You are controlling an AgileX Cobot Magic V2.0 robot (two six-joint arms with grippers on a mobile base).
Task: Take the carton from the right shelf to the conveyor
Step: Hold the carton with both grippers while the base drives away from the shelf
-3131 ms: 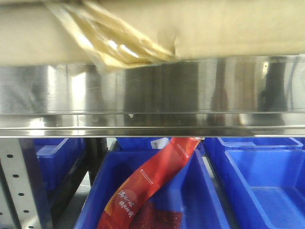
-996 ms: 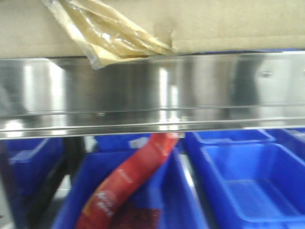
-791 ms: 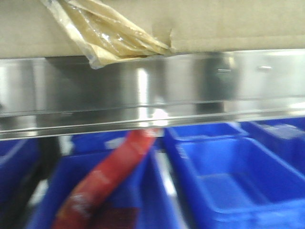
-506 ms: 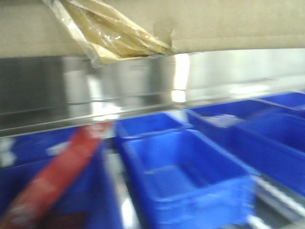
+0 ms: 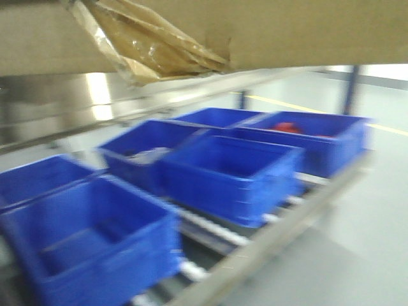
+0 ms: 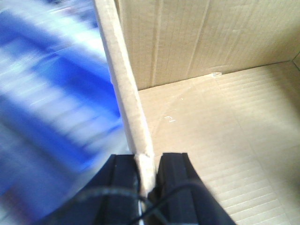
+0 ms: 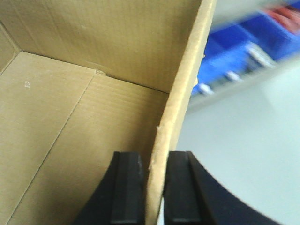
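**Carton (image 5: 306, 32) pinched at both side walls**

Left hand (image 6: 149, 161) clamps the left wall between black fingers; right hand (image 7: 154, 161) clamps the right wall. Long axis runs left to right, open top up, tape tuft (image 5: 153, 51) above the shelf rail (image 5: 51, 108). Blue bins (image 5: 229, 172) sit below.

No readable text or labels, faint mark (image 6: 169, 119) on carton (image 6: 225, 140) floor illegible, blue bins (image 5: 229, 175) blurred

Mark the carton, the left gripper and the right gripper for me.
carton (image 5: 306, 32), exterior front-facing view, on its plain brown front face.
left gripper (image 6: 149, 164), left wrist view, midway between fingertips pinching a carton wall.
right gripper (image 7: 154, 161), right wrist view, midway between fingertips pinching a carton wall.
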